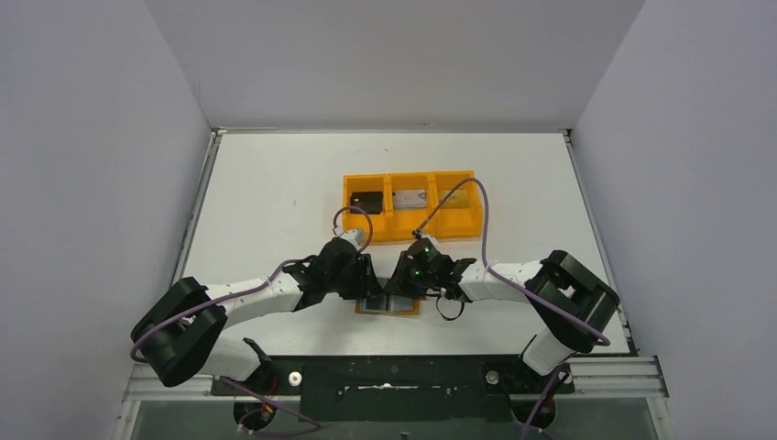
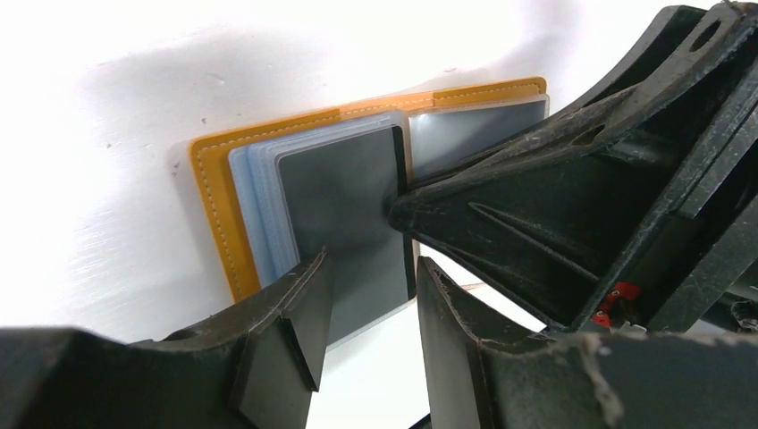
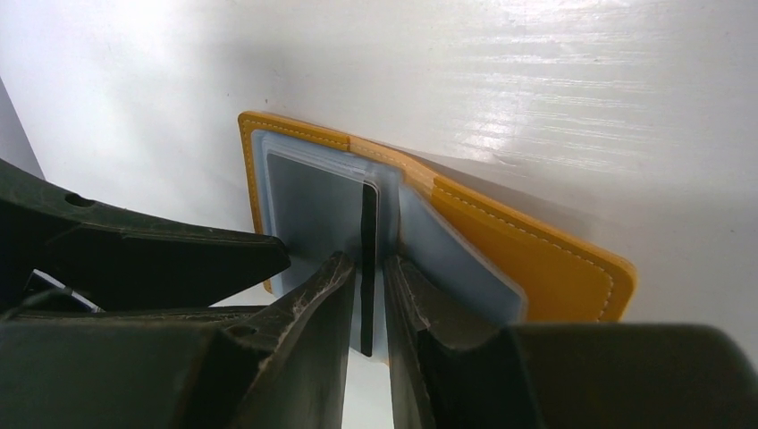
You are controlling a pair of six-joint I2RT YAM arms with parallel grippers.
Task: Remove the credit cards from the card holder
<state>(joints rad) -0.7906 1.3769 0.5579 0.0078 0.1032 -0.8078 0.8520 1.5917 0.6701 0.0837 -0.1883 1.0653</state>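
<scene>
Your right gripper (image 3: pixel 366 259) sets its jaws narrowly apart astride the edge of 1 dark credit card (image 2: pixel 344 206). Whether they bite, I cannot tell, so close squarely, then draw along the sleeve, not upward. The left gripper (image 2: pixel 373 261) jaws stand apart and empty at the card's near end. The card holder (image 2: pixel 214 206) lies open on the worktop (image 1: pixel 275 202) between both arms, long axis left-right, the card's long side along the spine.

Card holder (image 2: pixel 214 197) open flat on counter (image 2: pixel 107 134), dark credit card (image 2: pixel 344 214) inside one of its sleeves (image 2: pixel 255 192). Left fingers (image 2: pixel 295 322) apart over holder's near edge; right fingers (image 2: pixel 501 223) touch card beside holder's fold.
</scene>
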